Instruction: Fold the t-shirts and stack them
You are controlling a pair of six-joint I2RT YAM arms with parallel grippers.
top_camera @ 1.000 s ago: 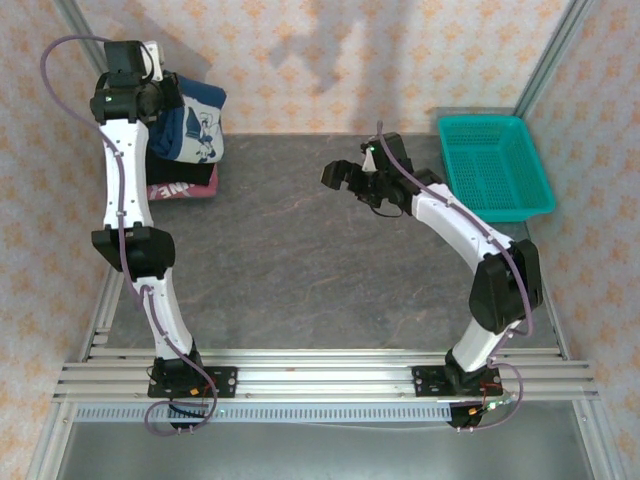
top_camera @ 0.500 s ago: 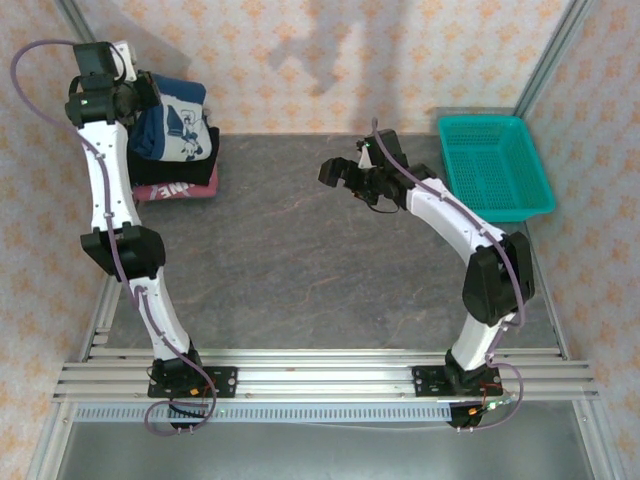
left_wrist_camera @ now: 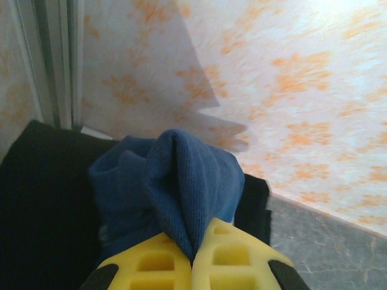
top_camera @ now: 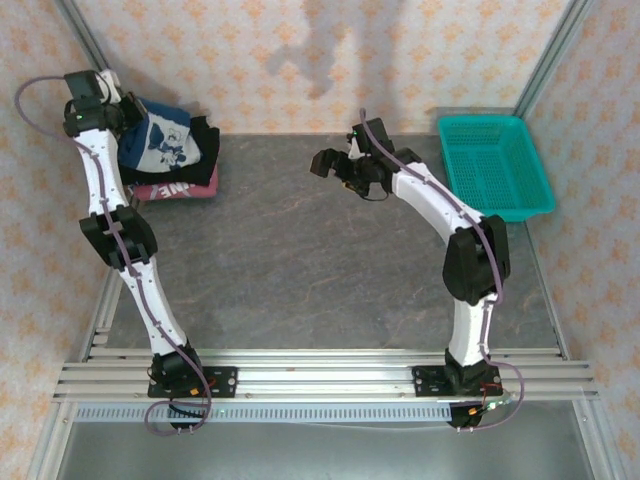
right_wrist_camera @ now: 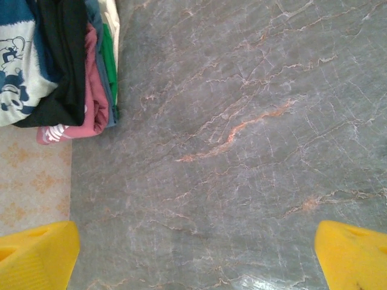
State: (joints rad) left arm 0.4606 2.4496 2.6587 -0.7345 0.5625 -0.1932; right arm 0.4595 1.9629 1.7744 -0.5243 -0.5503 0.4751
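The left pincer (left_wrist_camera: 193, 257) is clenching a bunched fold of the soft navy blue cartoon-print t-shirt (top_camera: 155, 140), which is resting on the folded black t-shirt (top_camera: 203, 150) and pink lettered t-shirt (top_camera: 165, 189) at the grey stone-patterned tabletop's (top_camera: 300, 260) far-left corner, while the released right pincer (top_camera: 330, 165) is hovering well to their right.

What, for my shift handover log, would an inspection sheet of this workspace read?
Surface: grey marbled tabletop, bare in the middle.
Job's things: navy blue cartoon-print t-shirt on top of a black t-shirt and a pink white-lettered t-shirt, stacked far left.
Clutter: teal plastic basket, far right.
End effectors: left end effector shut on a fold of the navy t-shirt; right end effector open over bare tabletop.
Cables: purple cable loops off the left arm.
Surroundings: orange-patterned wall panels, aluminium frame rails.
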